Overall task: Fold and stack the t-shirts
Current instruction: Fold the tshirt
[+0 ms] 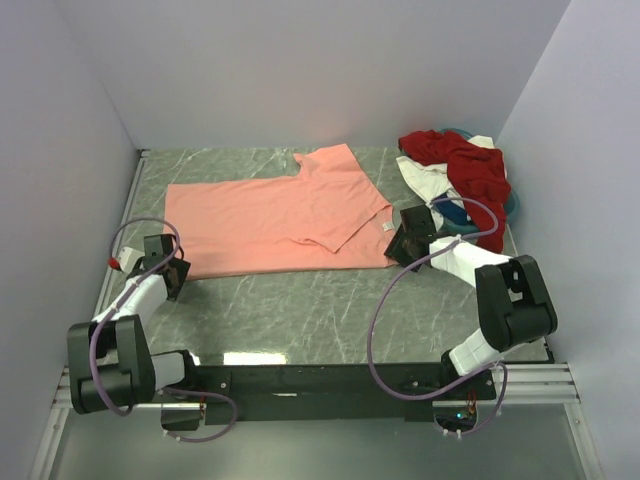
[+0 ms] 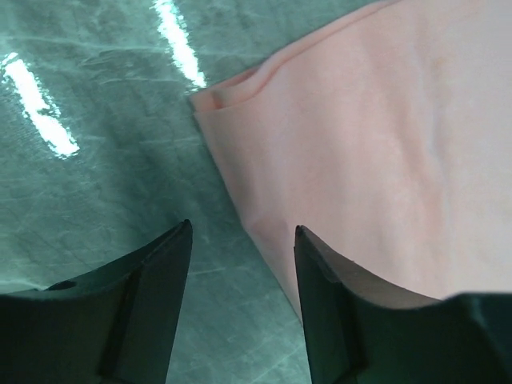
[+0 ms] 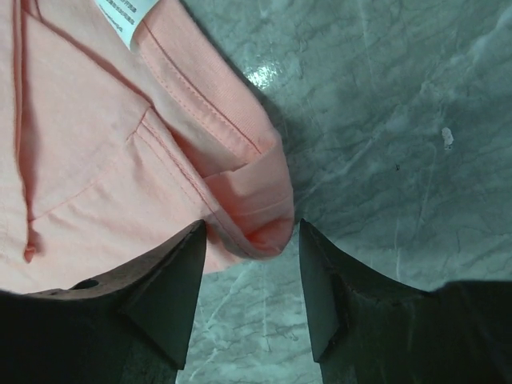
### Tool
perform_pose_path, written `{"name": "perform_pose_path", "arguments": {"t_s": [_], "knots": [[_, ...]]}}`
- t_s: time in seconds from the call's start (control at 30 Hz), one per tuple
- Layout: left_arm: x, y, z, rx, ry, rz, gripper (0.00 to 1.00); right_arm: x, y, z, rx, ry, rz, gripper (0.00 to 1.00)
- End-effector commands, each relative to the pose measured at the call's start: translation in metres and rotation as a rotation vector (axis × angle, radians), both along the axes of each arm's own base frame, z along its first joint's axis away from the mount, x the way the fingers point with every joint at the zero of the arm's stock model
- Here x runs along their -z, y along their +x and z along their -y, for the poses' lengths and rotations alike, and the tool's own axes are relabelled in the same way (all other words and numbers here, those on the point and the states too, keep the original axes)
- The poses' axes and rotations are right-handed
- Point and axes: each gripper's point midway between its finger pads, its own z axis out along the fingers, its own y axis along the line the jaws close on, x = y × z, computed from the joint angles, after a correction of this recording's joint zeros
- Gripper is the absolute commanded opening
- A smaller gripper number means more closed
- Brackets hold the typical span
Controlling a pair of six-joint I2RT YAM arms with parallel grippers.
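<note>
Hiding much of the teal basket is the dark red t-shirt [image 1: 470,165].

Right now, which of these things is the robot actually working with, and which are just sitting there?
Part of the job:
- salmon-pink t-shirt, spread out flat
- dark red t-shirt and white t-shirt, heaped together in the teal-blue basket at the far right

Just there:
- marbled table
- black mounting rail at the near edge
- plain walls
</note>
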Motion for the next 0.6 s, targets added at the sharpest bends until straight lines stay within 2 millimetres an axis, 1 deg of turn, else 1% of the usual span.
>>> {"name": "perform_pose_path", "arguments": {"t_s": [0.0,0.07,0.1,0.13,0.17,0.2,0.23,0.27,0.3,0.33,0.37,0.43,0.53,0.57], "knots": [[0.001,0.004,-0.009,-0.056,0.007,-0.014,0.59,-0.005,0.013,-0.003,-0.007,0.008,0.039,0.56],[0.005,0.005,-0.01,-0.065,0.006,-0.027,0.58,-0.004,0.015,-0.004,-0.011,0.008,0.034,0.54],[0.009,0.005,-0.011,-0.07,0.004,-0.043,0.57,-0.003,0.016,-0.004,-0.011,0.008,0.032,0.52],[0.011,0.007,-0.011,-0.069,0.002,-0.047,0.53,-0.003,0.016,-0.004,-0.011,0.008,0.031,0.49],[0.013,0.009,-0.011,-0.07,-0.001,-0.058,0.5,-0.004,0.018,-0.004,-0.011,0.009,0.035,0.45],[0.014,0.011,-0.011,-0.068,0.0,-0.062,0.46,-0.002,0.018,-0.004,-0.011,0.004,0.031,0.33],[0.014,0.012,-0.011,-0.066,-0.001,-0.064,0.35,-0.001,0.018,-0.004,-0.011,0.003,0.027,0.29],[0.015,0.014,-0.012,-0.062,0.001,-0.069,0.28,-0.001,0.018,-0.003,-0.01,0.0,0.024,0.17],[0.015,0.015,-0.012,-0.057,0.001,-0.068,0.22,-0.001,0.017,-0.002,-0.006,-0.003,0.022,0.1],[0.014,0.015,-0.012,-0.053,0.006,-0.066,0.09,-0.001,0.015,0.0,-0.002,-0.008,0.019,0.05],[0.013,0.014,-0.012,-0.046,0.011,-0.067,0.02,-0.004,0.013,0.001,-0.004,-0.011,0.024,0.0],[0.011,0.012,-0.015,-0.053,0.03,-0.072,0.01,-0.008,0.01,0.002,-0.001,-0.006,0.032,0.0],[0.004,0.005,-0.02,-0.071,0.057,-0.064,0.01,-0.016,-0.004,0.004,0.001,0.003,0.042,0.0],[0.001,0.003,-0.02,-0.073,0.06,-0.05,0.01,-0.02,-0.012,0.008,0.005,-0.001,0.043,0.0]]}}
